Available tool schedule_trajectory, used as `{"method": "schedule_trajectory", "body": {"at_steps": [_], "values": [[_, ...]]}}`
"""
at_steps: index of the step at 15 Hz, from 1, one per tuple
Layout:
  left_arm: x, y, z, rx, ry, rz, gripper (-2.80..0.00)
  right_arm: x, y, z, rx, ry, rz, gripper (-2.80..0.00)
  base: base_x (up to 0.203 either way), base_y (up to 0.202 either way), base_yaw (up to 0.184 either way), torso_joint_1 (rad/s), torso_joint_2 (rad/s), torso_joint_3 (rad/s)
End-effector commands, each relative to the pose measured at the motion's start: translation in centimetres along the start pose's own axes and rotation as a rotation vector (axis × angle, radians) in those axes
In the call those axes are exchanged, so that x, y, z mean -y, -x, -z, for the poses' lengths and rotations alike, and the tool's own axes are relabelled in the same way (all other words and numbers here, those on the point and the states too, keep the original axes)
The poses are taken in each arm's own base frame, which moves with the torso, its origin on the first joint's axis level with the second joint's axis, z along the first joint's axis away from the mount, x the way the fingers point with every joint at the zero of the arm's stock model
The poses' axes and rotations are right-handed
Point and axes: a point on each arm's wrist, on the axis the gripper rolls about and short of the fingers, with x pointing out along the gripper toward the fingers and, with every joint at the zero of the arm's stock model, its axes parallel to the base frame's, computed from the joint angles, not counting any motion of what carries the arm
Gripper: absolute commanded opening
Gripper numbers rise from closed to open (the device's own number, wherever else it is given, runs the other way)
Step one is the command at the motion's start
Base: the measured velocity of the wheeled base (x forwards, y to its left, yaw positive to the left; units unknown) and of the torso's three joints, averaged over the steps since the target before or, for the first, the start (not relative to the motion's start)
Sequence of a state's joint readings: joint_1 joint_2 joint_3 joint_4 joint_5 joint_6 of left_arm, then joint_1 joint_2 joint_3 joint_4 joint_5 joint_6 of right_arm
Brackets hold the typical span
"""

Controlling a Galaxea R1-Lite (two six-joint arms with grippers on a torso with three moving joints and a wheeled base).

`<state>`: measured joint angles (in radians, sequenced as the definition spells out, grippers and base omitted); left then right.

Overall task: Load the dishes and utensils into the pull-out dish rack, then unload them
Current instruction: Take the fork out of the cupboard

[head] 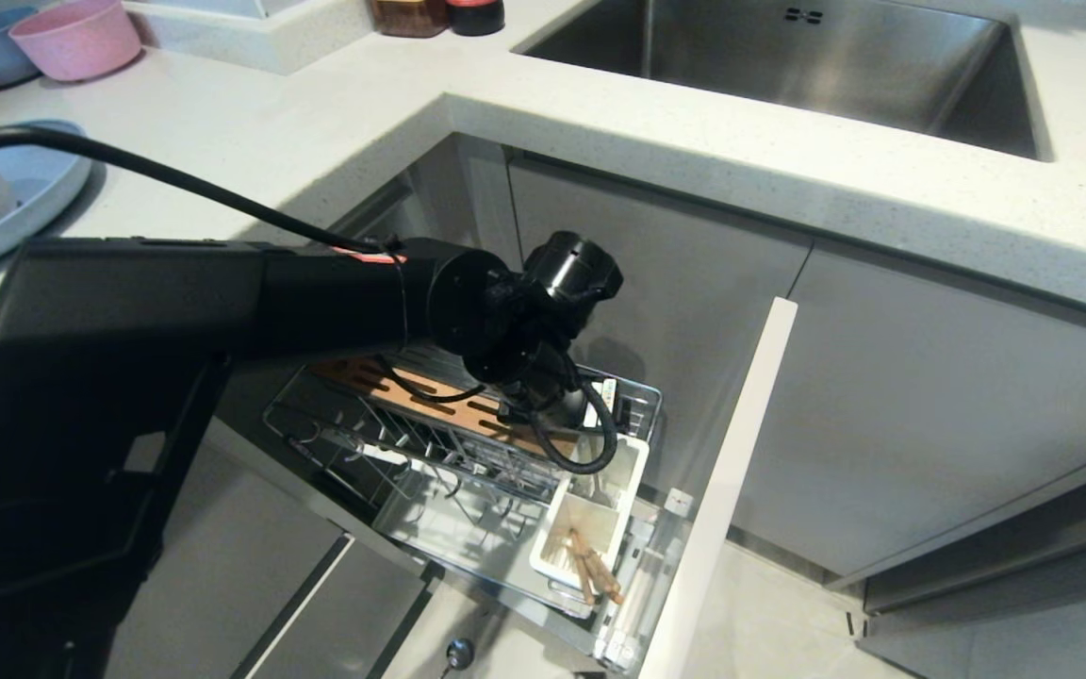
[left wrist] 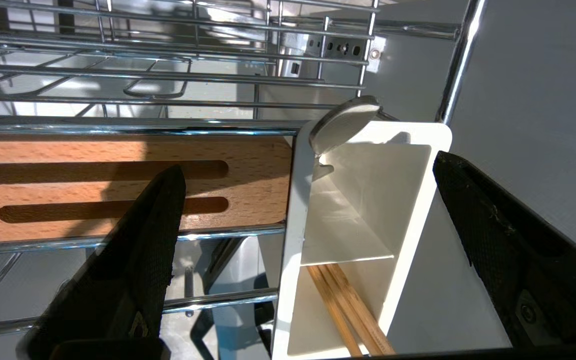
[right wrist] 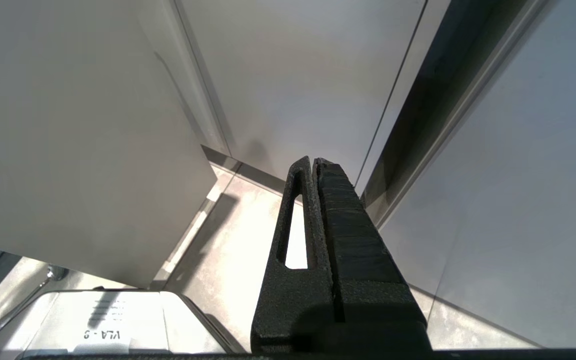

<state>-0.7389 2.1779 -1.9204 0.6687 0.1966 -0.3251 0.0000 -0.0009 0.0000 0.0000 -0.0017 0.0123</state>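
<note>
A pale speckled stone countertop [head: 694, 141] bends around a corner and holds a stainless steel sink [head: 788, 57]. Below it stand flat grey cabinet doors [head: 929, 405]. The floor [head: 769, 622] is of light tiles. Bright light falls from above.

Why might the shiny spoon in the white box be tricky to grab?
The spoon looks like smooth polished metal, so it may slip. It only leans on the caddy's rim, so a nudge could probably tip it sideways. It looks stiff, unlikely to bend.

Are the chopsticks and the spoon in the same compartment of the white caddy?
No: in the left wrist view the chopsticks lie in one compartment of the caddy, and the spoon stands in the other, behind the divider.
</note>
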Motion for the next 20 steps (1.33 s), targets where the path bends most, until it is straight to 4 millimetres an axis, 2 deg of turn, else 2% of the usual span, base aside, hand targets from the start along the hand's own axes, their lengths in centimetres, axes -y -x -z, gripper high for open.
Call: {"method": "schedule_trajectory", "body": {"at_steps": [1, 14, 19, 20], "values": [[0.0, 0.1, 0.0, -0.003, 0.001, -0.002, -2.80, 0.0, 0.0, 0.0, -0.002, 0.000, 0.000, -2.80, 0.000, 0.000, 0.000, 0.000, 0.00, 0.000], [0.3, 1.0, -0.1, 0.017, 0.010, 0.009, -2.80, 0.0, 0.0, 0.0, -0.002, 0.000, 0.000, -2.80, 0.000, 0.000, 0.000, 0.000, 0.00, 0.000], [0.6, 2.8, -0.1, 0.039, 0.006, 0.025, -2.80, 0.0, 0.0, 0.0, -0.002, 0.000, 0.000, -2.80, 0.000, 0.000, 0.000, 0.000, 0.00, 0.000], [0.6, 2.8, -0.1, 0.037, 0.006, 0.024, 0.00, 0.0, 0.0, 0.0, -0.002, 0.000, 0.000, -2.80, 0.000, 0.000, 0.000, 0.000, 0.00, 0.000]]}}
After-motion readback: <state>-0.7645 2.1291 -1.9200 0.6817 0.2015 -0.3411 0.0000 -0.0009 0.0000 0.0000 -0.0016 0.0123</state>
